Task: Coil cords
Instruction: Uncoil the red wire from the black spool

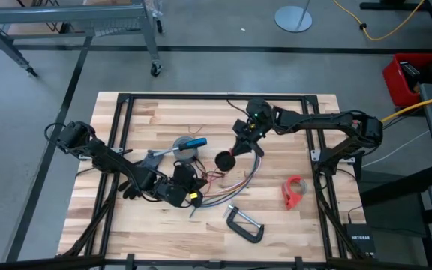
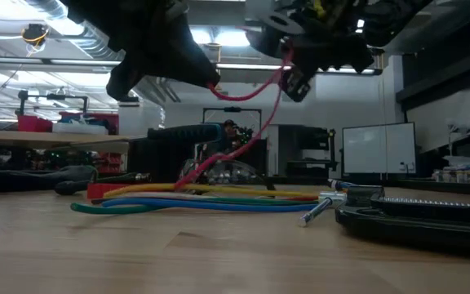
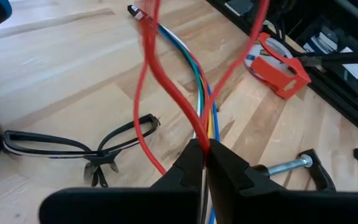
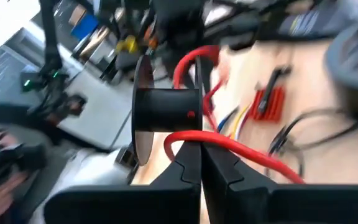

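While winding red cord point(image 3: 166, 87) onto spool point(image 4: 163, 115) | both grippers point(image 3: 205, 149) point(image 4: 201, 146) pinch it tight | next: wrap more, keep cord snug.

Both arms matte black, jointed tubular links; left gripper point(image 3: 204, 163) and right gripper point(image 4: 201, 167) have angular black wedge fingers.

Workshop or robotics lab. Wooden bench table point(image 1: 163, 105) on grey concrete floor; wheeled metal rack point(image 1: 88, 22); C-clamp point(image 1: 244, 223); exposed ceiling ducts point(image 2: 47, 12) with strip lighting; cluttered benches and monitors point(image 2: 378, 147) beyond.
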